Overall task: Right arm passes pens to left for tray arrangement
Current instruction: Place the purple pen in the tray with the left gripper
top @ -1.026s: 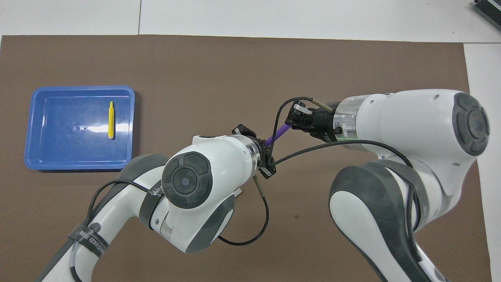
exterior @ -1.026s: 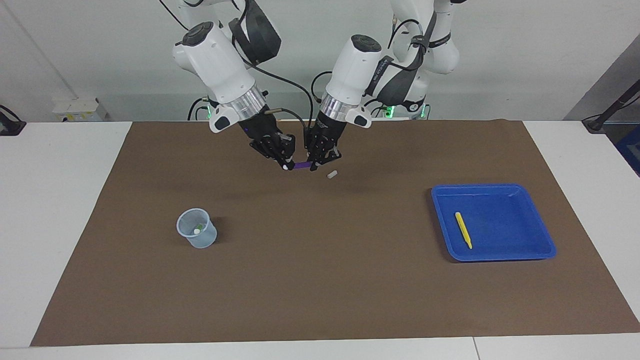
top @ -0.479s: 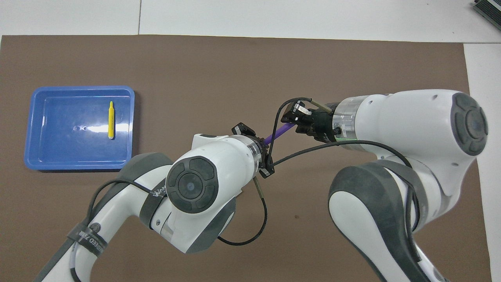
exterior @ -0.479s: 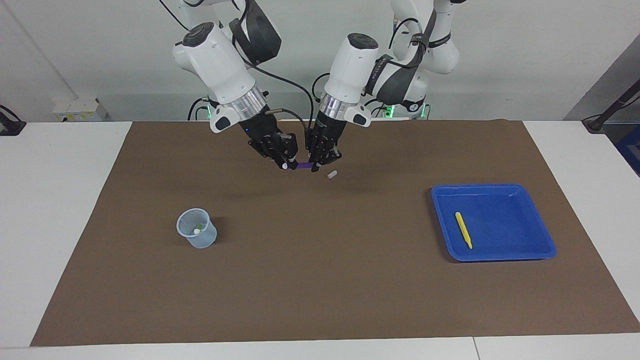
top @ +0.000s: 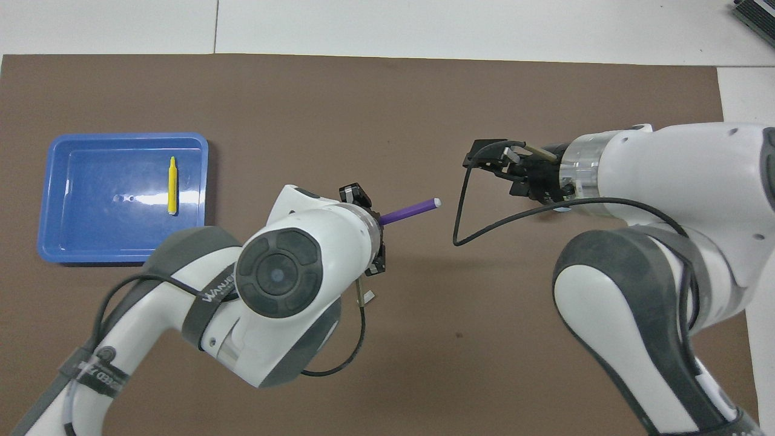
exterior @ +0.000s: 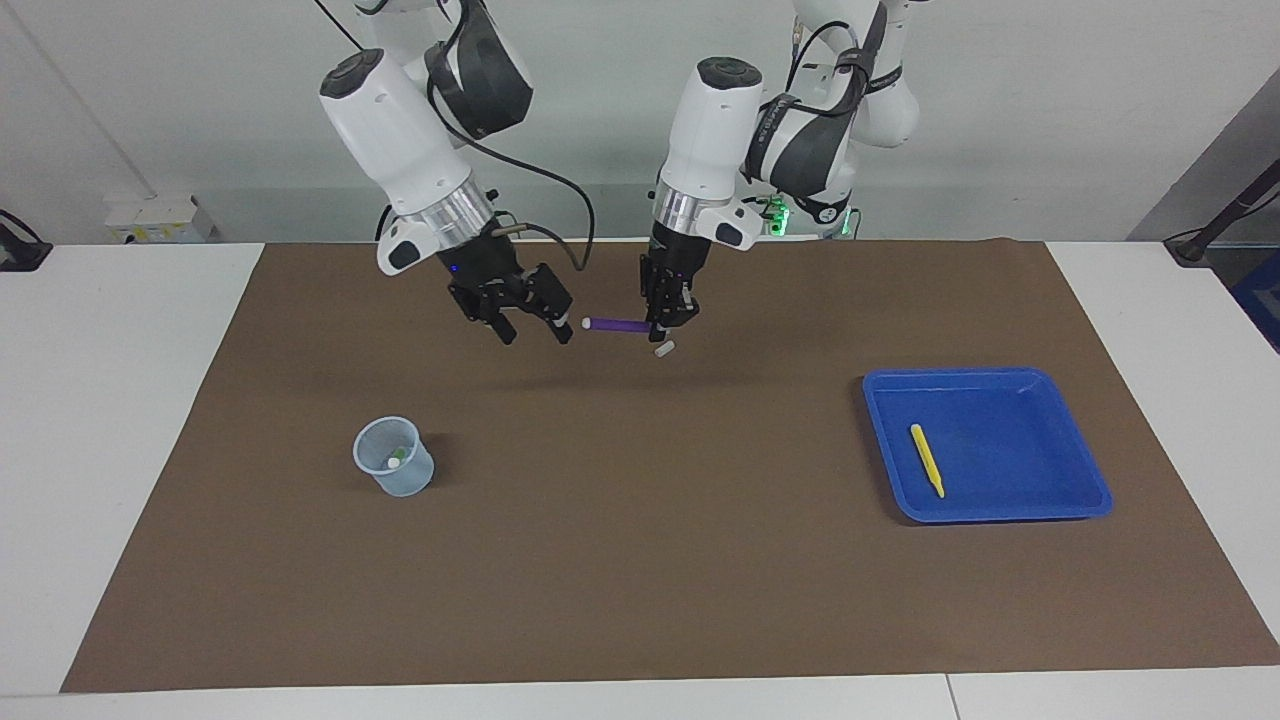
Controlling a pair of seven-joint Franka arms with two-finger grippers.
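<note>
White table, brown mat, pale wall.

A brown mat (exterior: 640,560) covers most of the white table (exterior: 110,420), and bare white strips show at both ends and along the edge farthest from the robots. A seam (top: 216,27) splits the tabletop there. The wall (exterior: 1050,110) is plain, pale grey-white and evenly lit, with soft shadows on the mat. A small white box (exterior: 158,218) sits against it at the right arm's end. At the left arm's end a dark stand (exterior: 1225,215) leans in from a grey corner.
</note>
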